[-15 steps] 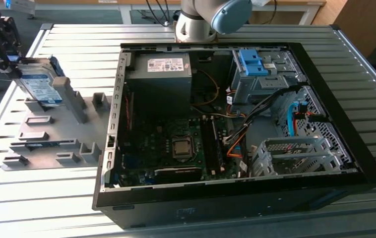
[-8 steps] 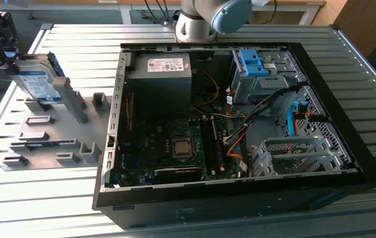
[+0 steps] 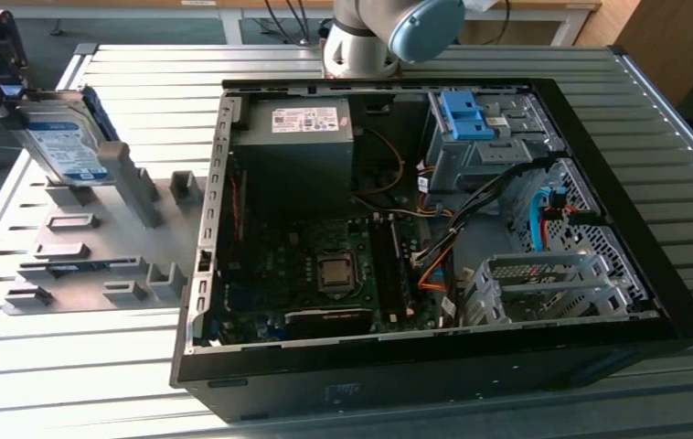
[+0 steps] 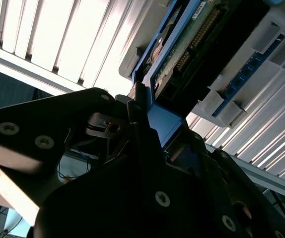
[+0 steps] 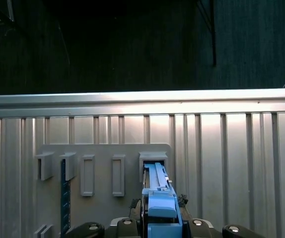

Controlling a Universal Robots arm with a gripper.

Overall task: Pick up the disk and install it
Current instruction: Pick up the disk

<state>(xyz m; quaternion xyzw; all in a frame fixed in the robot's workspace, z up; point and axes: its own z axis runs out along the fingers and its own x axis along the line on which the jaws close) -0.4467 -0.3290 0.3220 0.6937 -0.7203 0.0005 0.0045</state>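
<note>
The disk [image 3: 69, 146], a silver hard drive with a white-and-blue label in a blue bracket, stands on edge in a slot of the grey fixture plate [image 3: 79, 249] at the exterior view's left. My gripper [image 3: 7, 90] is at the disk's upper end, shut on its blue bracket. In the first wrist view the blue bracket edge of the disk [image 5: 157, 184] runs from between my fingers [image 5: 132, 222] to a raised slot on the plate. The second wrist view shows the disk's circuit-board side [image 4: 192, 44] beyond my gripper [image 4: 145, 106].
An open black computer case [image 3: 444, 370] lies on the slatted metal table [image 3: 676, 137]. Inside are a grey power supply box [image 3: 310, 128], the motherboard [image 3: 322, 265], cables and a drive bay with a bare blue bracket [image 3: 463, 114]. The arm's base [image 3: 365, 41] stands behind the case.
</note>
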